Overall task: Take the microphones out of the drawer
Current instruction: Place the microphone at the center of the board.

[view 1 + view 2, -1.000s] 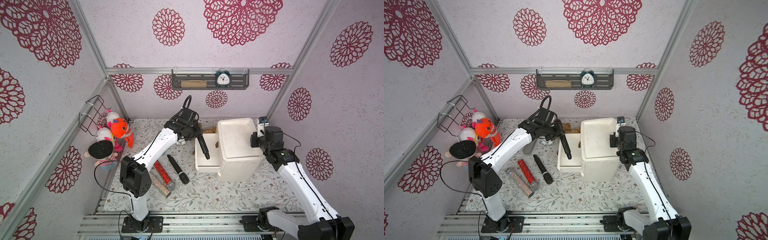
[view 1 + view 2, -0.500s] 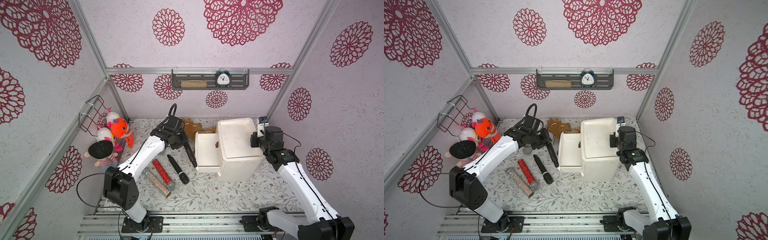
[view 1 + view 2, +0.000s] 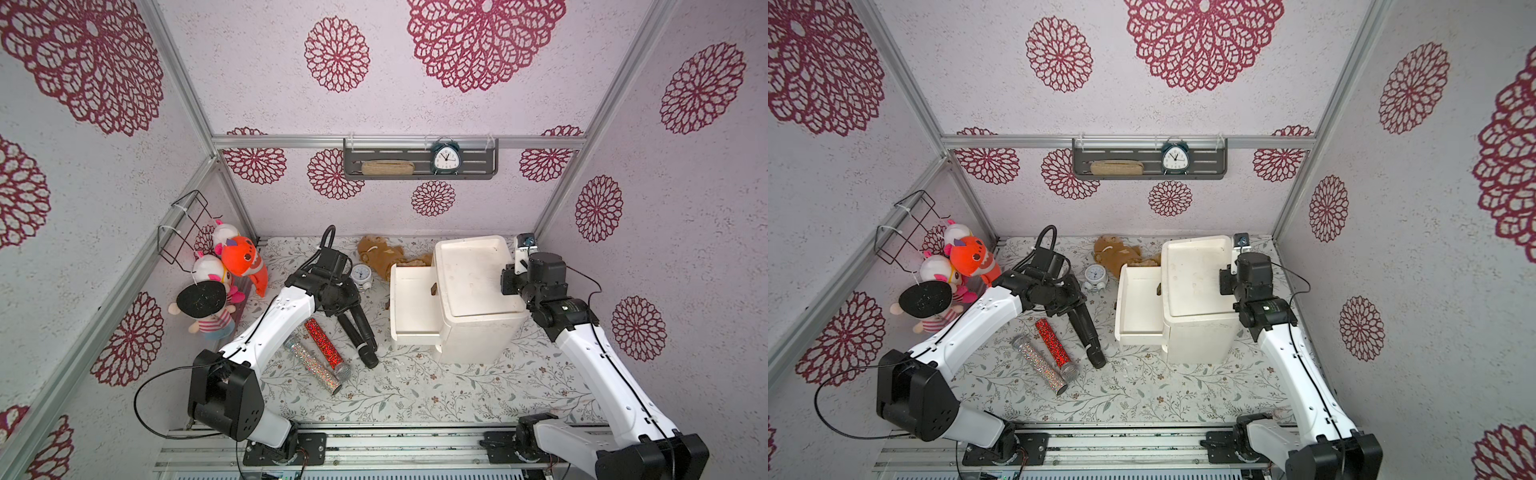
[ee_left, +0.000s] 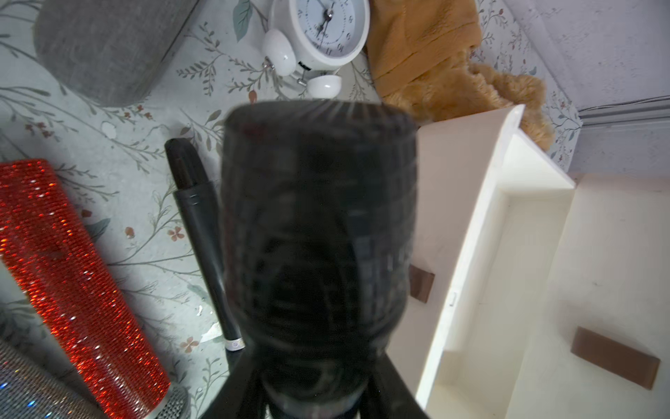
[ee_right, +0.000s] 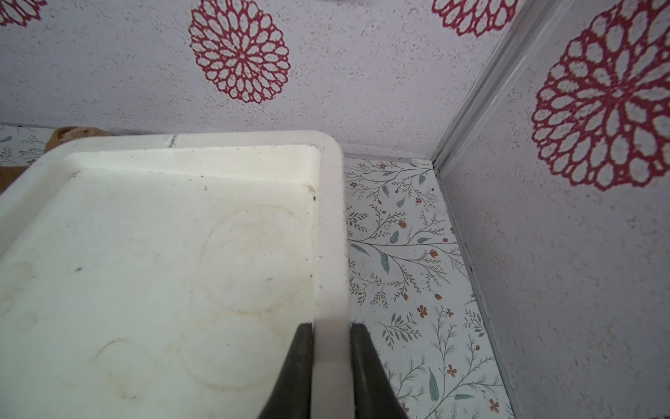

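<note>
- Your left fingers (image 4: 232, 399) are clenched round the black microphone (image 4: 319, 217). It is out of the drawer (image 3: 409, 291) and hangs over the desk (image 3: 415, 386), just beside a second black microphone (image 4: 203, 235) lying there.
- Your right fingers (image 5: 295, 370) are clamped on the rim of the white cabinet (image 5: 331, 235), one on each side of it.
- The step in hand looks like the set-down. Lower slowly, level the body with the desk, and let go only once it rests along its length, since a round body dropped from a height would likely roll.
- Aim for the bare patch between the lying microphone and the drawer front, so you nudge neither it nor the red glitter microphone (image 4: 72, 272).
- The left wrist view separates the two black microphones and shows a grey fabric object (image 4: 105, 47) that neither top view shows. It does not show whether the held one touches the desk.
- Both top views show the drawer pulled out with nothing in it, but there the two black bodies overlap.
- Only the right wrist view shows the grip on the rim.
</note>
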`<state>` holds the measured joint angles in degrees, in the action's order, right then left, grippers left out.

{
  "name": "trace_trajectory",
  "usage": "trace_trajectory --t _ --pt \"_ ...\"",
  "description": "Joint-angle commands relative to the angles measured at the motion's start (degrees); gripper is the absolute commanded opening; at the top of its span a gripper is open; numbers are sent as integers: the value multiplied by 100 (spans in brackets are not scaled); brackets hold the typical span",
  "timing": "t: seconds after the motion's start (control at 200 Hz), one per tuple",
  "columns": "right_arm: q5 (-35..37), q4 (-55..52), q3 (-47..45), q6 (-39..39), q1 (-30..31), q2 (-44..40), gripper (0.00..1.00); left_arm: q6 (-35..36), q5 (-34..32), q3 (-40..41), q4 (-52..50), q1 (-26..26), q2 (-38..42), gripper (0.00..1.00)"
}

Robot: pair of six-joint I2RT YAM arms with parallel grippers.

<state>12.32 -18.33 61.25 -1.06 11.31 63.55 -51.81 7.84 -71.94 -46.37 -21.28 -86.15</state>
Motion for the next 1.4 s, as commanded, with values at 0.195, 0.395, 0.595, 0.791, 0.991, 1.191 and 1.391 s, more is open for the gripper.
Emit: trace_trajectory --t 0.195,0.395,0.595,0.791,0.991,1.191,1.391 --pt "-10 409 19 -167 96 -77 0 141 -228 363 -342 257 204 0" --pt "-1 392 1 -158 103 -85 0 198 -328 443 -446 309 38 0" --pt "25 366 -52 -153 102 -131 0 172 -363 549 -321 333 -150 0" --pt "12 388 -70 -137 108 -131 0 42 -400 580 -270 331 -336 0" --pt "-2 400 -78 -130 110 -110 0 -152 -536 740 -267 327 -420 0" --pt "16 392 -96 -140 108 -143 0 -233 -651 752 -289 332 -590 0" --pt "49 368 -107 -144 115 -173 0 -306 -735 710 -302 343 -808 0"
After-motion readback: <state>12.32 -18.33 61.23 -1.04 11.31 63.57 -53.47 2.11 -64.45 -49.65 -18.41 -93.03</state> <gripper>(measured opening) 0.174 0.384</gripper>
